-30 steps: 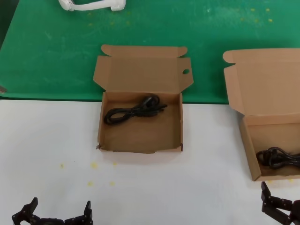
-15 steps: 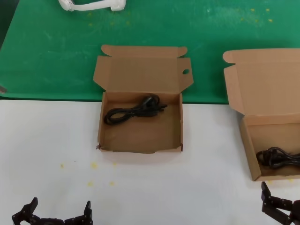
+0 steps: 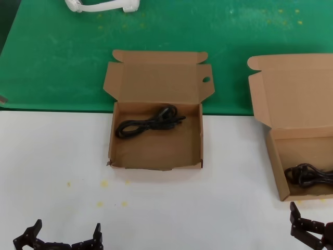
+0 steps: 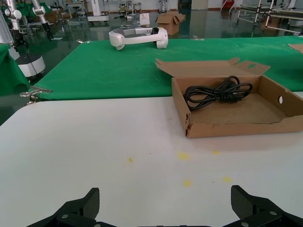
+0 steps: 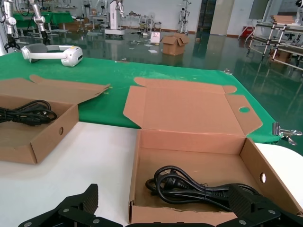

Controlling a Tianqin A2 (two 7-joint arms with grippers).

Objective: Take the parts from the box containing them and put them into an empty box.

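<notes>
Now | left gripper [image 3: 62, 240] low, wide open | right gripper [image 5: 165, 208] low, wide open, before cables [image 5: 189, 187]

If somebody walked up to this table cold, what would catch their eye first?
Two open cardboard boxes: the middle box straddles the line between the white table and the green mat, holding one black cable. The right box at the table's right edge holds another coiled cable. Both grippers, left gripper and right gripper, wait open at the near edge.
</notes>
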